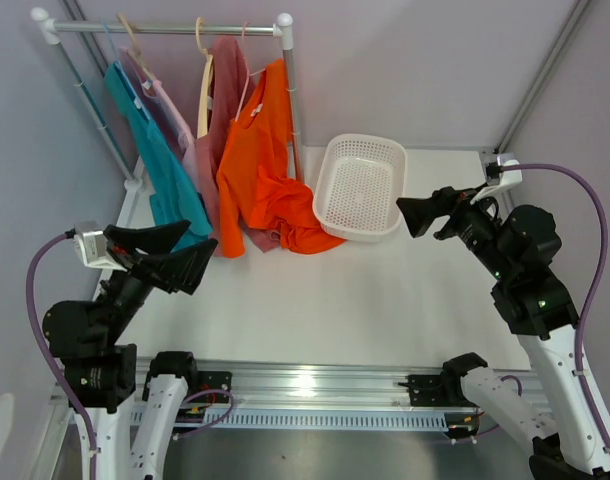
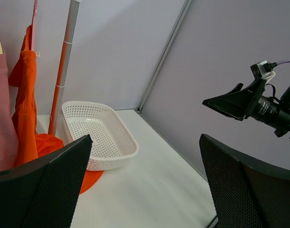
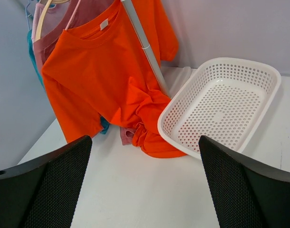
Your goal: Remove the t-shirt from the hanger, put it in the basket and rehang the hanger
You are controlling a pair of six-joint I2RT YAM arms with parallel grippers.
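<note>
An orange t-shirt (image 1: 257, 170) hangs on a hanger at the right end of the white rack rail (image 1: 165, 28), its hem bunched on the table against the basket. It also shows in the right wrist view (image 3: 95, 85) and the left wrist view (image 2: 25, 109). A pink shirt (image 1: 223, 90) and a teal shirt (image 1: 157, 160) hang to its left. My left gripper (image 1: 180, 250) is open and empty, high at the left, apart from the clothes. My right gripper (image 1: 425, 212) is open and empty, right of the basket.
A white perforated basket (image 1: 360, 187) lies on the table right of the rack post (image 1: 290, 100); it also shows in the right wrist view (image 3: 221, 107) and the left wrist view (image 2: 100, 133). Grey walls close in the back and sides.
</note>
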